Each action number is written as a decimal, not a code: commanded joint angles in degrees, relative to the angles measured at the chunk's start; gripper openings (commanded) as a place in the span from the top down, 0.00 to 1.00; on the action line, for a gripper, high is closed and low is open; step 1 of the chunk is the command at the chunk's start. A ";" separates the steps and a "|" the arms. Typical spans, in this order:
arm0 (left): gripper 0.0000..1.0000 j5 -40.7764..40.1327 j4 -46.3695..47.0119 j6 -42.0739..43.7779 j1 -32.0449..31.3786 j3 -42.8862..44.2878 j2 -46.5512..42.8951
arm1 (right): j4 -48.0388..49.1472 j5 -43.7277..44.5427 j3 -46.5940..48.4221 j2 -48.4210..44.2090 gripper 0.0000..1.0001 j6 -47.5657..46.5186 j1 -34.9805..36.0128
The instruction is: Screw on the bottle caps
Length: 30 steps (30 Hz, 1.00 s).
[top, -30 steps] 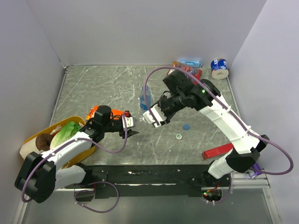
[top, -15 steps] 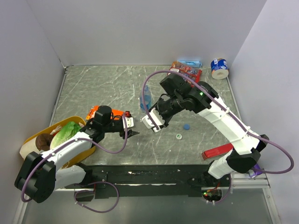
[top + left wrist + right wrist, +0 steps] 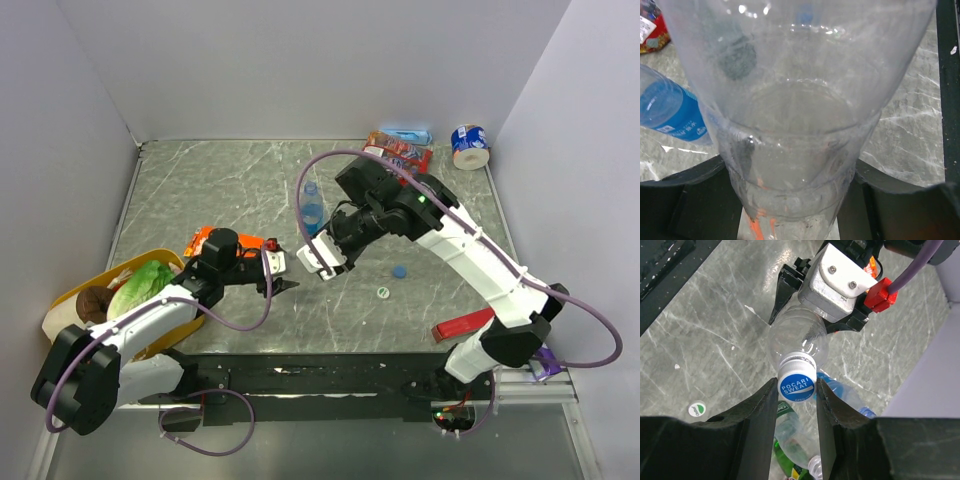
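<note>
My left gripper point(image 3: 283, 277) is shut on the body of a clear plastic bottle point(image 3: 790, 115), held off the table; it also shows in the right wrist view point(image 3: 805, 327). My right gripper point(image 3: 322, 256) is shut on a white cap with a blue top point(image 3: 797, 384), which sits on that bottle's mouth. A small clear bottle with a blue label point(image 3: 312, 210) stands just behind. A plain blue cap point(image 3: 399, 270) and a green-rimmed white cap point(image 3: 382, 292) lie on the table to the right. No dark green bottle shows clearly.
A yellow bowl point(image 3: 70, 290) with lettuce stands at the near left, an orange packet point(image 3: 203, 238) beside it. A red packet point(image 3: 400, 152) and a blue-and-white can point(image 3: 468, 146) are at the back right. Another clear bottle with a green label point(image 3: 792, 435) lies under my right fingers.
My right gripper has moved left and a little nearer, up to the bottle in my left gripper. The blue-label bottle behind it now shows more fully. The left arm has not moved.
</note>
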 commanded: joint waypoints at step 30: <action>0.99 -21.18 28.19 -19.05 -1.46 -5.84 1.41 | -15.50 1.12 24.59 21.74 0.78 24.06 -1.97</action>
